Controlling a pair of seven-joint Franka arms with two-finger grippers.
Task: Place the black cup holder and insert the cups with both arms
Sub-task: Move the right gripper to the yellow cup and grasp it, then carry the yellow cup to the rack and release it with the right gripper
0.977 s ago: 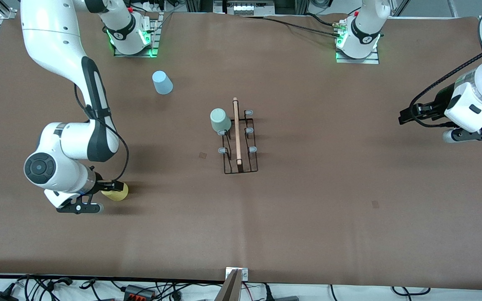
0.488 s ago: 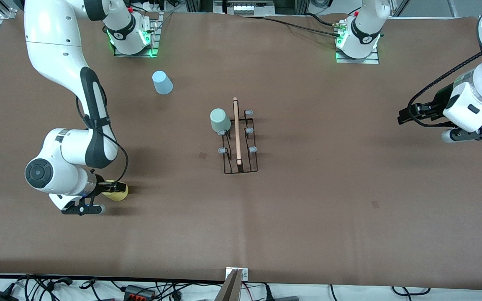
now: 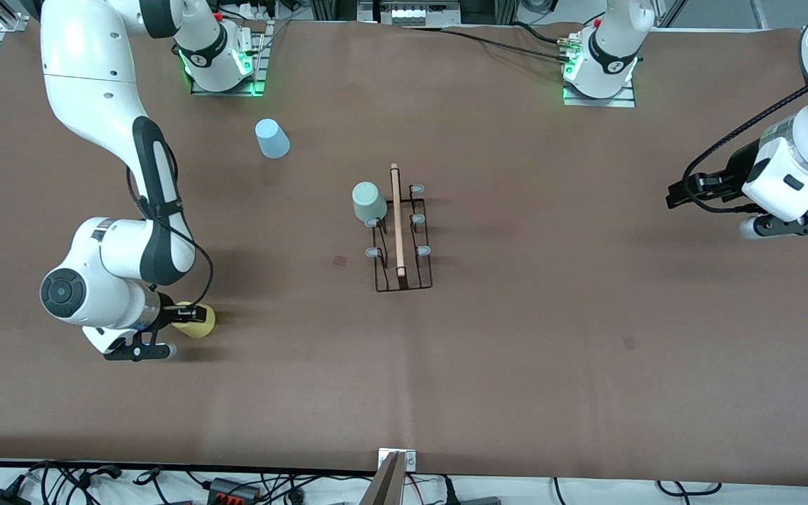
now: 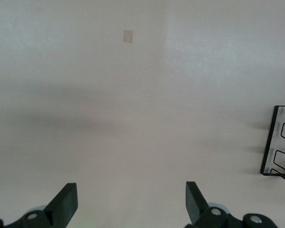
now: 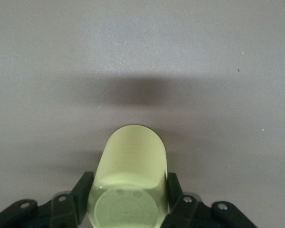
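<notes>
You are looking down on a wide table (image 3: 516, 365) covered in smooth, matte brown material. At its middle stands the rack (image 3: 402, 231), a thin black wire frame with a pale wooden rod along its top and small grey-tipped pegs down both sides. A sage green cup (image 3: 369, 202), plain tapered plastic, sits upside down on the rack at a peg on the side toward the right arm's end, farthest from the front camera. A light blue cup (image 3: 272, 138) of the same shape stands inverted on the table, farther from the camera than the rack and toward the right arm's end.

The right gripper (image 3: 190, 313) is low at the table near the right arm's end, nearer the camera than the rack. Its black fingers (image 5: 80, 190) are clamped on either side of the yellow cup (image 5: 130, 183), a smooth, faintly ridged tumbler standing upside down.

The left gripper (image 4: 130, 202) waits in the air over bare table at the left arm's end, its fingers wide apart with nothing between them.
</notes>
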